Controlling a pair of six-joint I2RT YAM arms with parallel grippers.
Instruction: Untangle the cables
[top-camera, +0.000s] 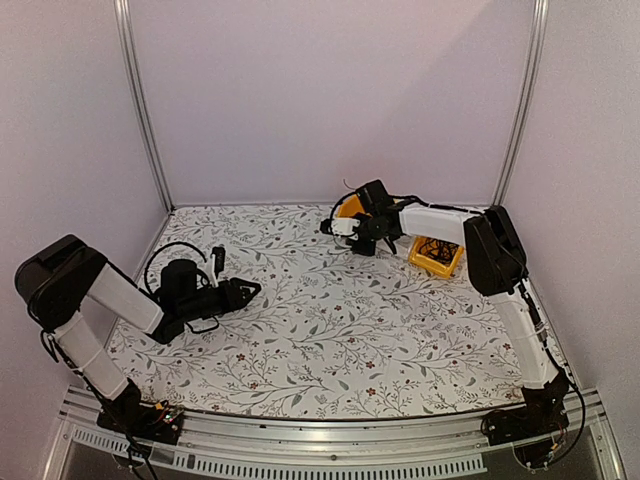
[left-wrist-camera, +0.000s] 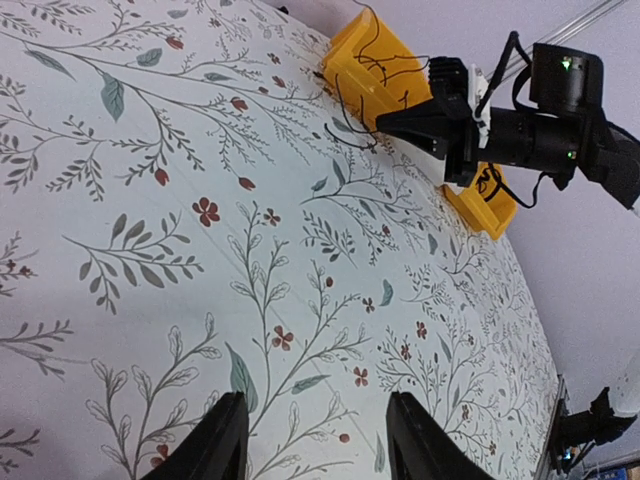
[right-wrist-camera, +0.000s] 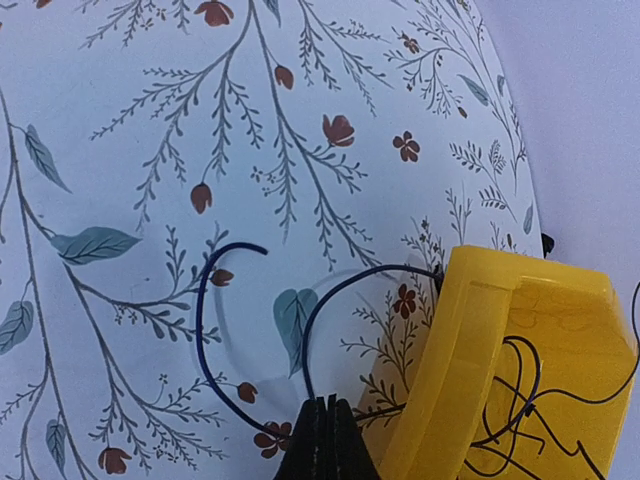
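In the right wrist view my right gripper (right-wrist-camera: 325, 408) is shut on a thin black cable (right-wrist-camera: 204, 330), beside a yellow bin (right-wrist-camera: 470, 340). The cable curls in two loops over the floral table; one arc runs to the bin's corner. More tangled cables (right-wrist-camera: 525, 405) lie inside that bin. Seen from above, the right gripper (top-camera: 326, 228) sits at the back of the table by the bin (top-camera: 350, 207). My left gripper (top-camera: 255, 289) hovers low at the left, open, with nothing between its fingers (left-wrist-camera: 215, 440). The left wrist view shows the held cable (left-wrist-camera: 345, 118) hanging at the right gripper (left-wrist-camera: 385, 122).
A second yellow bin (top-camera: 440, 264) with a black wire clump (top-camera: 434, 247) stands at the back right, under the right arm. Pale walls and metal posts close the table's back and sides. The floral tablecloth (top-camera: 330, 330) covers the whole table.
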